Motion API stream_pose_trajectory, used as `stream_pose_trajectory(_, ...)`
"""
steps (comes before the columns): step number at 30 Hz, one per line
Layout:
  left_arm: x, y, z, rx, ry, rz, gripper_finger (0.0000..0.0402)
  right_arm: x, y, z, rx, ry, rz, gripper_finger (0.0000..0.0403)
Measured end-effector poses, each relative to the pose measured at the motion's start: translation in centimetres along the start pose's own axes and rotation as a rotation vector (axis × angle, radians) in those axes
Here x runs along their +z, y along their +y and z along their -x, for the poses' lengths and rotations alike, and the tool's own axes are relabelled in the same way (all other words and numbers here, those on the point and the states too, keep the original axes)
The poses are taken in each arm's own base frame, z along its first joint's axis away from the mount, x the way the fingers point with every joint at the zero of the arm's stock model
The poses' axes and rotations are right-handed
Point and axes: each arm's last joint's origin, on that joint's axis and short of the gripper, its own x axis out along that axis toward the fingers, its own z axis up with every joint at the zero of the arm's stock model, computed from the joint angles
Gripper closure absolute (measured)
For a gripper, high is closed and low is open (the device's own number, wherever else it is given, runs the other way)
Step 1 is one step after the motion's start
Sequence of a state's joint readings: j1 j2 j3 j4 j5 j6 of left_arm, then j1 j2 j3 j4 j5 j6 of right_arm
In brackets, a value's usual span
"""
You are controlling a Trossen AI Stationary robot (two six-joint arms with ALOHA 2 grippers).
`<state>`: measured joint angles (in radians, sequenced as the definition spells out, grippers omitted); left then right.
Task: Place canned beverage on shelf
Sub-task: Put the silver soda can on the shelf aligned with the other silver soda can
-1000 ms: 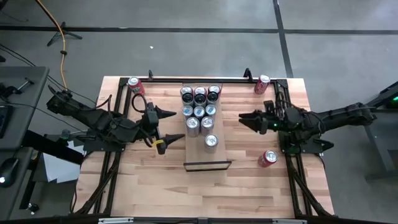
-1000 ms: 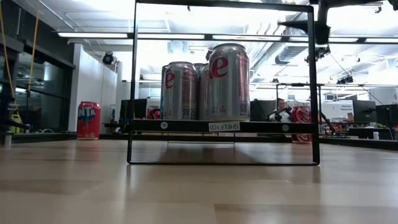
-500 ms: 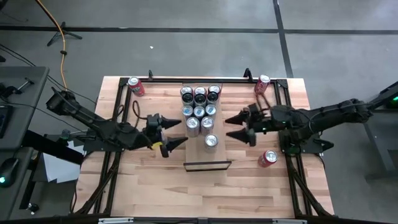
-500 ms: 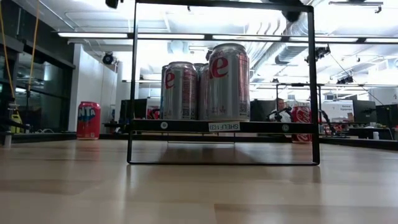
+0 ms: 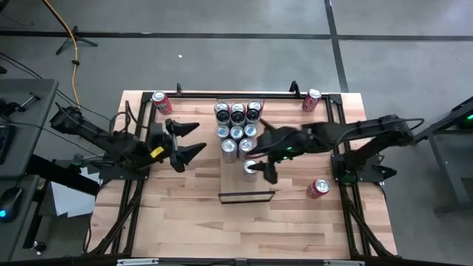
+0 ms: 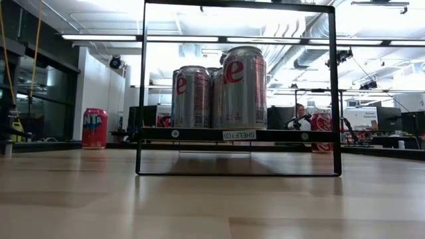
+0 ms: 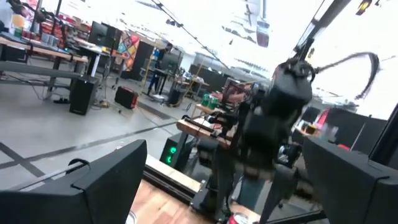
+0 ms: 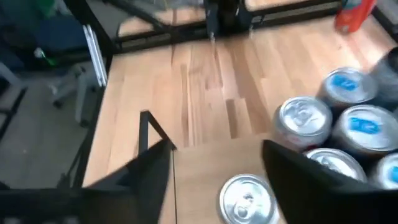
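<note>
Overhead, my right gripper [image 5: 260, 168] straddles the frontmost silver beverage can [image 5: 250, 167], fingers spread on either side of it.
That can stands upright on the narrow pale wooden shelf [image 5: 235, 184] with black end rails, just in front of the cluster of silver cans [image 5: 236, 127]; my left gripper [image 5: 186, 142] hangs open beside the shelf. From table height I see silver cans [image 6: 244, 87] on the shelf [image 6: 199, 134]. Through the right wrist, dark fingers [image 8: 309, 175] flank the can top [image 8: 247, 198], apart from it.
</note>
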<state>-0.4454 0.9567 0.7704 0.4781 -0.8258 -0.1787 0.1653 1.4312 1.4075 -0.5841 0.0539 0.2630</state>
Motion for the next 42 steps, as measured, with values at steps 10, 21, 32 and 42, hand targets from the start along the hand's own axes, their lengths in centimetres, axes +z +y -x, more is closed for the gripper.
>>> stream_pose_trajectory(10, 0.6, 0.3, 0.4, -0.004, -0.005, 0.006, 0.0023, 0.3, 1.4, -7.7, -0.013, 0.16, 0.156, 0.0387)
stream_pose_trajectory(21, 0.3, 0.3, 0.3, -0.002, 0.009, 0.011, 0.0023, -2.2, 1.1, -11.9, -0.063, 0.396, 0.238, 0.0397)
stream_pose_trajectory(32, 0.3, 0.3, 0.3, 0.0, 0.011, 0.008, 0.0023, -2.5, 0.3, -11.9, -0.178, 0.434, 0.303, 0.0402)
stream_pose_trajectory(42, 0.3, 0.3, 0.3, 0.002, 0.012, 0.006, 0.0023, -3.1, -0.5, -11.5, -0.244, 0.524, 0.312, 0.0403)
